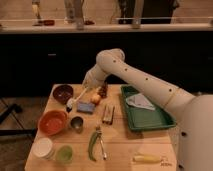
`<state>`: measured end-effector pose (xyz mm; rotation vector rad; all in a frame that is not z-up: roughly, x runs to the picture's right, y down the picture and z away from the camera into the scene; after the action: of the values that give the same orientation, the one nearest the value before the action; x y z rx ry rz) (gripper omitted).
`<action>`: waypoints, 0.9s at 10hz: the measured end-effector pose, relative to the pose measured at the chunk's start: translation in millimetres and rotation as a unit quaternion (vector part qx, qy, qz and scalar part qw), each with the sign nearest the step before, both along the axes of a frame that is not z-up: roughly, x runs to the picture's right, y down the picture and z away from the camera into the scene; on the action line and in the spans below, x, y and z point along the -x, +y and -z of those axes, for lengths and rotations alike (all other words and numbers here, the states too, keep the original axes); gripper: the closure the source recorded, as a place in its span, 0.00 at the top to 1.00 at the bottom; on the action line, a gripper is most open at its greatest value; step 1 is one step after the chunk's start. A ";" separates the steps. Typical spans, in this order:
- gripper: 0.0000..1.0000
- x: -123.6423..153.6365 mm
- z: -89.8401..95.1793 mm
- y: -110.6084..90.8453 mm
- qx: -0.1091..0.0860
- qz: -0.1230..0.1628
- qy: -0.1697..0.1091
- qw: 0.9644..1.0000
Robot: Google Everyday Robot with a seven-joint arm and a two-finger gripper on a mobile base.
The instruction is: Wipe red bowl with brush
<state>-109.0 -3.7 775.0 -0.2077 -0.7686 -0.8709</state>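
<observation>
I saw gripper [88, 89] clamped on brush [77, 97] handle — head hung below-left of it | red bowl [52, 122] lay farther down-left — untouched | maroon bowl [63, 92] just left.

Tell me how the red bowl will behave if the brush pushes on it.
The red bowl looks wide and shallow, so it probably won't tip. Sitting loose on the smooth table, it may slide. The tool, shut on the brush, is above the table's far left part.
</observation>
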 end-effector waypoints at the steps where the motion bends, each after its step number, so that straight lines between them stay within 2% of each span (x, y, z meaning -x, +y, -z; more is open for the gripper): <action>1: 0.00 8.3 -2.2 3.7 0.004 0.005 -0.004 1.000; 7: 0.00 6.4 -3.0 3.1 0.004 0.003 -0.002 1.000; 8: 0.00 7.0 -3.4 4.2 0.003 -0.001 -0.002 1.000; 9: 0.00 12.0 -4.0 7.9 0.001 -0.020 0.012 1.000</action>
<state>-121.0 4.2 779.1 -0.2042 -0.7489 -0.8282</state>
